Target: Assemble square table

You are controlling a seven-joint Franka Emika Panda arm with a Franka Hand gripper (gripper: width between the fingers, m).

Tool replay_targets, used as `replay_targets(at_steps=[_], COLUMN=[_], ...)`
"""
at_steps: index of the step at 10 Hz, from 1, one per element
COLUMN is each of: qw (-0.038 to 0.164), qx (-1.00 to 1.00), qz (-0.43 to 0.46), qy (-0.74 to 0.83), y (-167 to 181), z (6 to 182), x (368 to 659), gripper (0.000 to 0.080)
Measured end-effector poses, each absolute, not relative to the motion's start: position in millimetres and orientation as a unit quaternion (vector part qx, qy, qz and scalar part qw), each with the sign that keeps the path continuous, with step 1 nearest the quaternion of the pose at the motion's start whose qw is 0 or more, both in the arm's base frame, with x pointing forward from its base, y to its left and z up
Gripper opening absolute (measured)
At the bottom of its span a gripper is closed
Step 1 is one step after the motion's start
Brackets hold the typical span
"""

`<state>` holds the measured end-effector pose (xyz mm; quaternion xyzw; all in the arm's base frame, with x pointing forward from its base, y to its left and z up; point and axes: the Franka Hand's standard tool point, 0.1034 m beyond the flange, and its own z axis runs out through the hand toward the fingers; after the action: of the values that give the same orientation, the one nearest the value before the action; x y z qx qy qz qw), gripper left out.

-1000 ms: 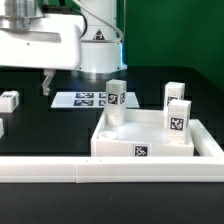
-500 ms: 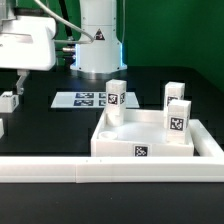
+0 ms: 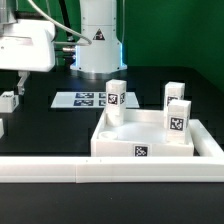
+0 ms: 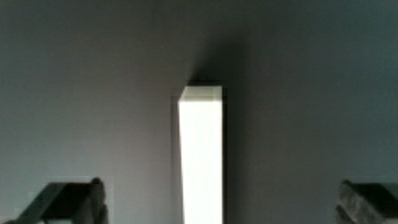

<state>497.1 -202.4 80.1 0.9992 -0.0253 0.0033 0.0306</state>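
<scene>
The square table's white slab (image 3: 112,143) lies at the exterior view's right, with a tag on its front edge. Three white tagged leg blocks stand upright at it: one (image 3: 116,95) at the far left corner and two (image 3: 175,94) (image 3: 179,114) on the right side. Another leg block (image 3: 9,100) lies at the exterior view's left, just below my gripper (image 3: 20,82). In the wrist view a long white border rail (image 4: 199,150) lies between the gripper's (image 4: 217,205) spread fingers (image 4: 71,203). The jaws are open and hold nothing.
The marker board (image 3: 84,99) lies flat behind the slab, near the arm's base. A long white border rail (image 3: 90,171) runs along the table's front. One more white piece (image 3: 1,128) shows at the left edge.
The arm has swung toward the exterior view's left, from over the marker board to above the left leg block. The jaws stayed open. No part moved.
</scene>
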Motion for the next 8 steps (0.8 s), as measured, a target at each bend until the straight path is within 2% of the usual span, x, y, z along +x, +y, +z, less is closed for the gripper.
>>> replay_targets(at_steps=[4,8], qw=[0.039,0.036], qx=[0.999,0.999], qz=[-0.009,-0.021], qy=[-0.017,-0.019], y=[-218.9,-218.6], z=[62.7,56.6], x=[445.9,427.3], gripper=[0.0649,0.0649])
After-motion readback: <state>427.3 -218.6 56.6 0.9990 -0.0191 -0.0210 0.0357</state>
